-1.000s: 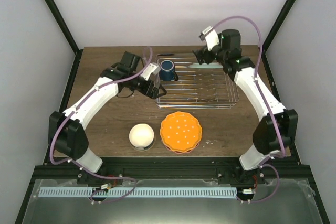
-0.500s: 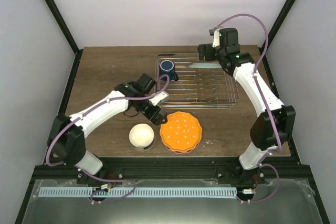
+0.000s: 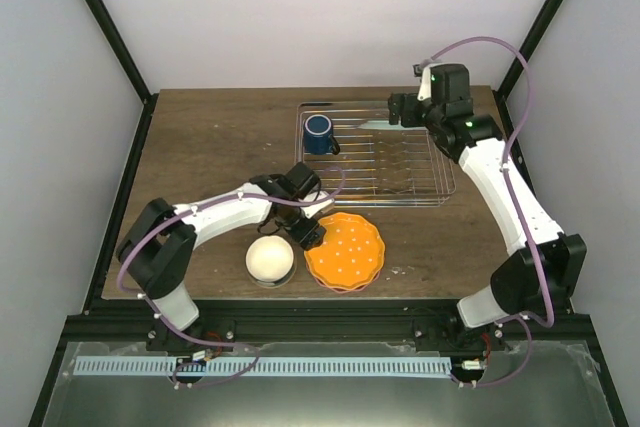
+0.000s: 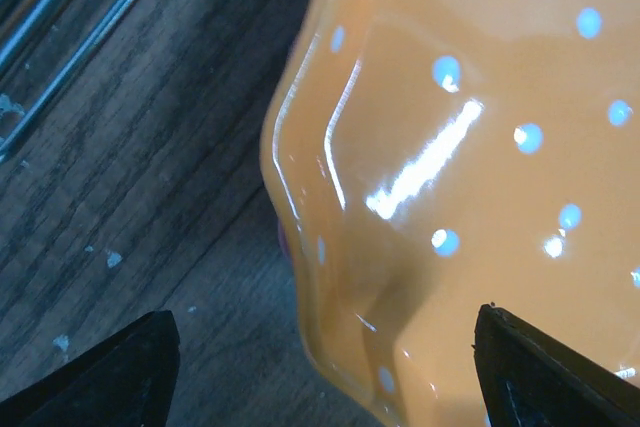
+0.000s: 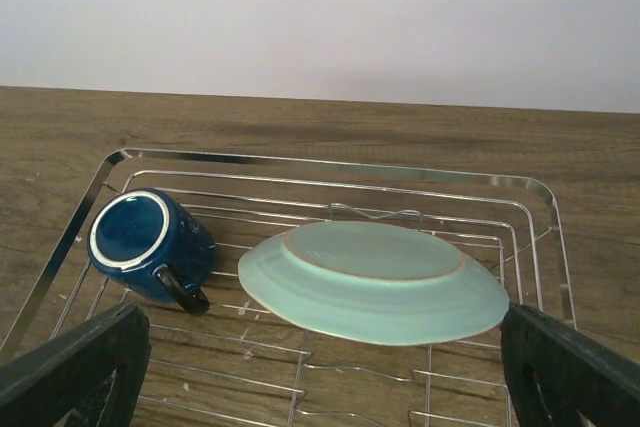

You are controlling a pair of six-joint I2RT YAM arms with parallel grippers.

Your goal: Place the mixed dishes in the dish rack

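Observation:
A scalloped orange plate [image 3: 345,251] with pale dots lies on the table in front of the chrome wire dish rack [image 3: 452,187]. My left gripper [image 3: 310,234] is open and straddles its left rim [image 4: 330,247], one finger over the wood and one over the plate. A cream-white bowl [image 3: 269,259] sits just left of it. The dark blue mug [image 3: 319,133] stands in the rack's left end [image 5: 150,242]. A mint-green plate [image 5: 375,282] leans in the rack [image 5: 330,162], underside toward my right gripper [image 3: 393,110], which is open, empty and apart from it. The mint-green bowl is out of view.
The rack stands at the back right of the wooden table. Black frame posts rise at the table's back corners. White walls close in the back and sides.
My left arm has swung from the rack's left side down to the orange plate's left rim. My right gripper has drawn back to the right, away from the mint plate.

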